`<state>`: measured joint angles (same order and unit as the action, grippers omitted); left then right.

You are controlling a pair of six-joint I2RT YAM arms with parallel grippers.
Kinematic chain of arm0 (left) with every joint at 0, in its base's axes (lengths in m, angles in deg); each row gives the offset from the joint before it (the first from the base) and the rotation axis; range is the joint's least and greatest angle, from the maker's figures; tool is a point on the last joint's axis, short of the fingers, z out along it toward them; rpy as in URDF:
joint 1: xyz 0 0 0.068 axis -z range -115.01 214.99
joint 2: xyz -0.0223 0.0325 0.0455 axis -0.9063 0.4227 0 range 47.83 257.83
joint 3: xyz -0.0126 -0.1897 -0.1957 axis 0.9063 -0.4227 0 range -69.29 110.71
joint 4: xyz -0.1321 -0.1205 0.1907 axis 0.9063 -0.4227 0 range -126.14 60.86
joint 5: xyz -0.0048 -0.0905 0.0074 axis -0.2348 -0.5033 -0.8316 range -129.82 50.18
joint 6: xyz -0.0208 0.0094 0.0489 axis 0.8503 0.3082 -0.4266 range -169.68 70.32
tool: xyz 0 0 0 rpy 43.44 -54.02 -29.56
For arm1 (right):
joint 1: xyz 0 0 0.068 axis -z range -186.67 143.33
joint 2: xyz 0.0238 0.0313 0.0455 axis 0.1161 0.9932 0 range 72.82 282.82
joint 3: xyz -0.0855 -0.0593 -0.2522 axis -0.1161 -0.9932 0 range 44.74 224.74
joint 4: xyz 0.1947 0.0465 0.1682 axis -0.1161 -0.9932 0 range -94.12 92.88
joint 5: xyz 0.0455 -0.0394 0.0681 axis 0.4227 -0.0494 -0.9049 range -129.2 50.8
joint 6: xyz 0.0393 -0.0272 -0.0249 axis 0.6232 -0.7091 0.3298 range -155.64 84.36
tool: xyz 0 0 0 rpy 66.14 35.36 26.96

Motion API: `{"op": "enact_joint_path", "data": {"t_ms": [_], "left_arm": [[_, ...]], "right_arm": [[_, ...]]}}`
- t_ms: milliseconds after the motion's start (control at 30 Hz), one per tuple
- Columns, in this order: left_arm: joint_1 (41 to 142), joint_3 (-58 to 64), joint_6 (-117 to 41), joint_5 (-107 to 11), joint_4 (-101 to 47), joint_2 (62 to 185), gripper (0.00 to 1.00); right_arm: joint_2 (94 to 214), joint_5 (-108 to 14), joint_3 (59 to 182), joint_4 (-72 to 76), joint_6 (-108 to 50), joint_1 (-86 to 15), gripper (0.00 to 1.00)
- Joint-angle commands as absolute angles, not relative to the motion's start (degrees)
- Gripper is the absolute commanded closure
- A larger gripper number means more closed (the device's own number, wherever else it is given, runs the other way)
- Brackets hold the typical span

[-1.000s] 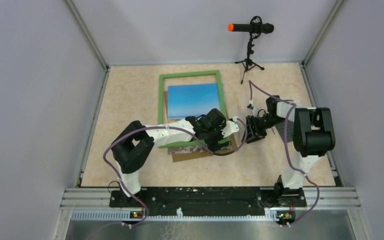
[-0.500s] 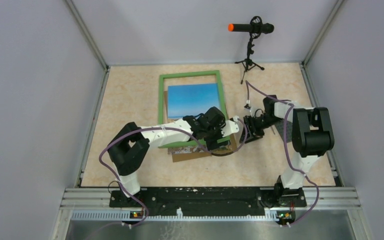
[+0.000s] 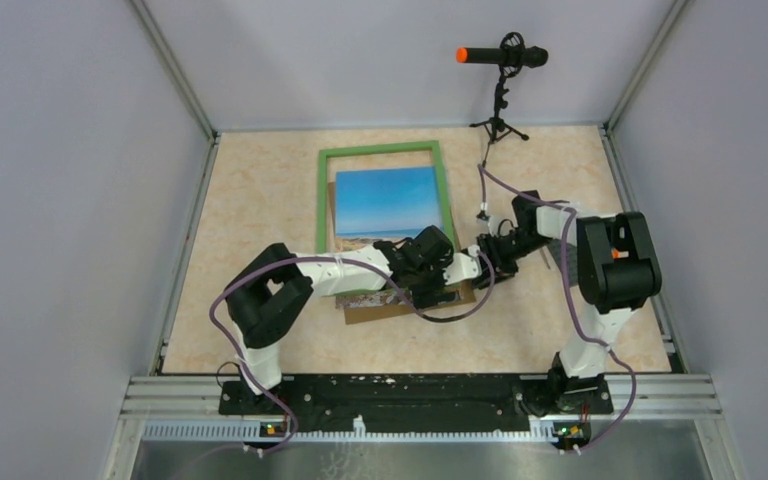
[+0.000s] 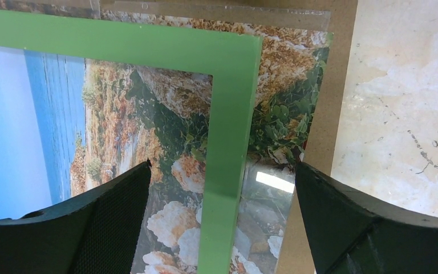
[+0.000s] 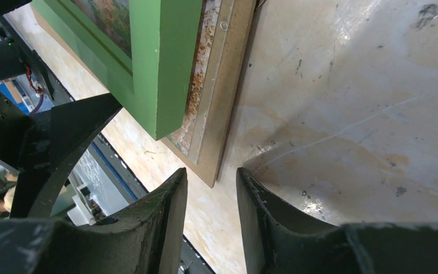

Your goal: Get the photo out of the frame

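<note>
The frame (image 3: 378,151) lies flat on the table with its green border up. The photo (image 3: 385,200) lies under it, blue sky showing through the opening, shifted toward me over a brown backing board (image 3: 400,308). My left gripper (image 3: 438,278) is open over the frame's near right corner. In the left wrist view its jaws (image 4: 222,171) straddle the green border (image 4: 228,142), with the photo's rocks (image 4: 174,171) on both sides. My right gripper (image 3: 485,262) is narrowly open and empty, low on the table. In the right wrist view its tips (image 5: 211,177) sit just off the board's corner (image 5: 222,142), beside the frame corner (image 5: 159,68).
A microphone on a small tripod (image 3: 500,60) stands at the back right. Grey walls close in the table on three sides. Bare beige tabletop (image 5: 348,114) lies to the right of the frame. The left arm's dark links (image 5: 51,137) show behind the frame corner.
My right gripper has moved left, up to the frame's near right corner. My left gripper has shifted slightly toward me and lower over that same corner.
</note>
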<state>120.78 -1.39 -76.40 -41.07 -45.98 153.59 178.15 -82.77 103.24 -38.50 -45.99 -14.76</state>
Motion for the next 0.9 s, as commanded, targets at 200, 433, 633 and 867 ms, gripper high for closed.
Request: {"op": "enact_joint_path", "data": {"t_ms": [200, 433, 633, 867], "left_arm": [[123.4, -1.7, -77.7, -40.3, -41.8, 154.0, 0.01], [123.8, -0.7, -77.5, -40.3, -41.6, 154.8, 0.01], [124.1, -1.6, -77.0, -40.6, -40.6, 154.3, 0.01], [124.0, -2.1, -75.8, -41.4, -40.2, 154.2, 0.01]], "right_arm": [[182.9, -67.3, 102.2, -33.3, -46.0, -18.6, 0.64], [183.1, -58.2, 103.3, -32.4, -44.7, -20.1, 0.69], [182.7, -56.8, 103.3, -31.9, -44.6, -22.3, 0.79], [177.2, -63.9, 103.1, -34.6, -47.0, -21.2, 1.00]]}}
